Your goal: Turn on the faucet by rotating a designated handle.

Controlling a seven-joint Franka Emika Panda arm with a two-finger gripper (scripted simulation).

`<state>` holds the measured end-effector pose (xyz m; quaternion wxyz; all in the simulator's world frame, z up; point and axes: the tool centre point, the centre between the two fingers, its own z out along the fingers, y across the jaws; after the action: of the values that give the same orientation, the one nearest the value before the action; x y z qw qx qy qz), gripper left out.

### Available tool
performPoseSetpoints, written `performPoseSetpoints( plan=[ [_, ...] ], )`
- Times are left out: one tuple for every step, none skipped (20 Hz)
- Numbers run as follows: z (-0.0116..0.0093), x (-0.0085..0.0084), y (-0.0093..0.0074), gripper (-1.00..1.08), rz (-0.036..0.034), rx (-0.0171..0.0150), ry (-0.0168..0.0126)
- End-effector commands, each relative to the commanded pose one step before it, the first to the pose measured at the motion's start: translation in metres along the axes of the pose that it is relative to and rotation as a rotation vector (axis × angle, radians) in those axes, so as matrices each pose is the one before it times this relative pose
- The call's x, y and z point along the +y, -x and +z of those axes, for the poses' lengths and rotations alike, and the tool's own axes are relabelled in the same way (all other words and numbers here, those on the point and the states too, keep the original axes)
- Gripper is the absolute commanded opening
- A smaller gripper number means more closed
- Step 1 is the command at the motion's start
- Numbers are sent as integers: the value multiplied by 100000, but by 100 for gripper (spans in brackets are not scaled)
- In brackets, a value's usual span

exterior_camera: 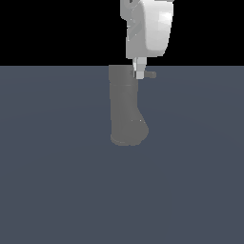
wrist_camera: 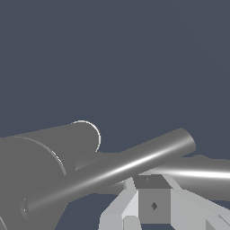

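I note a flat, plain slate-blue floor (exterior_camera: pixel 57 190) beneath my arm. The grey faucet (exterior_camera: pixel 125 112) stands directly on it, upright, resting on its wider rounded base near the middle of the exterior view.

The faucet (exterior_camera: pixel 125 107) is a matte grey upright cylinder with a wider rounded base, standing just above the centre of the exterior view. Its handle (exterior_camera: pixel 150 75), a thin grey rod, sticks out sideways near the top, toward the frame's right.
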<state>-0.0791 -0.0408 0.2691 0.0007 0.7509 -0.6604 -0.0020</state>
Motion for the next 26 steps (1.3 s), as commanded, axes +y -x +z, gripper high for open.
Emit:
performPoseSetpoints(
  plan=[
    [5,-483,-1118,-100,1203,68,-254],
    [-1,-206,-283,-100,146,7,-6],
    [-1,-205,-277,-100,138,7,-5],
    [-1,-203,-280,-100,146,7,-6],
    [-1,-202,-279,-100,146,7,-5],
    [-1,-201,-273,-100,138,6,-5],
    [-1,-199,-276,-100,146,6,-5],
    [-1,-199,-271,-100,138,6,-5],
    [-1,-198,-270,-100,138,6,-5],
    [-1,-197,-269,-100,138,5,-5],
    [-1,-195,-267,-100,138,5,-5],
    [-1,-194,-266,-100,138,5,-5],
    [-1,-193,-265,-100,138,5,-5],
    [-1,-192,-264,-100,138,5,-5],
    [-1,-192,-259,-100,129,4,-4],
    [-1,-190,-262,-100,138,4,-4],
    [-1,-191,-257,-100,129,4,-4],
    [-1,-188,-260,-100,138,4,-4],
    [-1,-189,-255,-100,129,4,-4],
    [-1,-187,-259,-100,138,4,-4],
    [-1,-187,-253,-100,129,3,-4],
    [-1,-185,-257,-100,138,3,-4],
    [-1,-186,-251,-100,129,3,-4],
    [-1,-185,-251,-100,129,3,-3],
    [-1,-184,-250,-100,129,3,-3],
    [-1,-183,-249,-100,129,2,-3]
  ],
)
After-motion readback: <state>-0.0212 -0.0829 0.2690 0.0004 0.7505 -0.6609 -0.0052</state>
